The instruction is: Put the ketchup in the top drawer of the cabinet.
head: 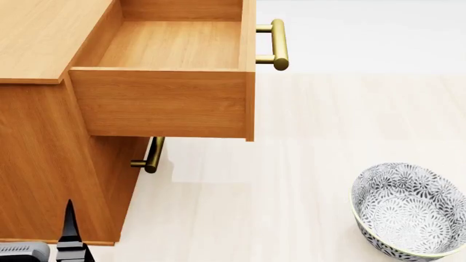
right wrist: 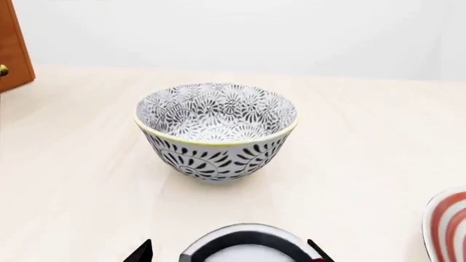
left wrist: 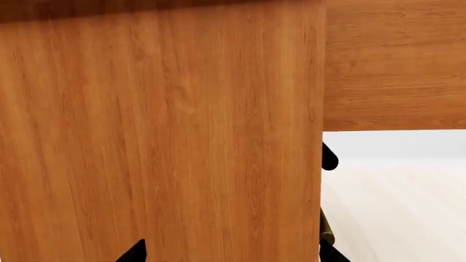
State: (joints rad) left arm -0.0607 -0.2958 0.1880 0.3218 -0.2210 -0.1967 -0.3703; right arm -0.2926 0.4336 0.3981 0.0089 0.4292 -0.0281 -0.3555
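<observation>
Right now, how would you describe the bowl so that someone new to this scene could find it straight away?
Start at the cabinet on the left of the head view, with its top drawer pulled open. Go right across the pale floor to the bowl, standing alone. It is round and deep, covered in black-and-white floral patterning with a thin yellow rim, unlike the plain wood nearby.

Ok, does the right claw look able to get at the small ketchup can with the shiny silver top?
Probably yes. What looks like the silver top of the can sits between the fingertips of the right claw, nothing in between; the black-and-white patterned bowl stands beyond, apart. Whether it is gripped already, I cannot tell.
</observation>
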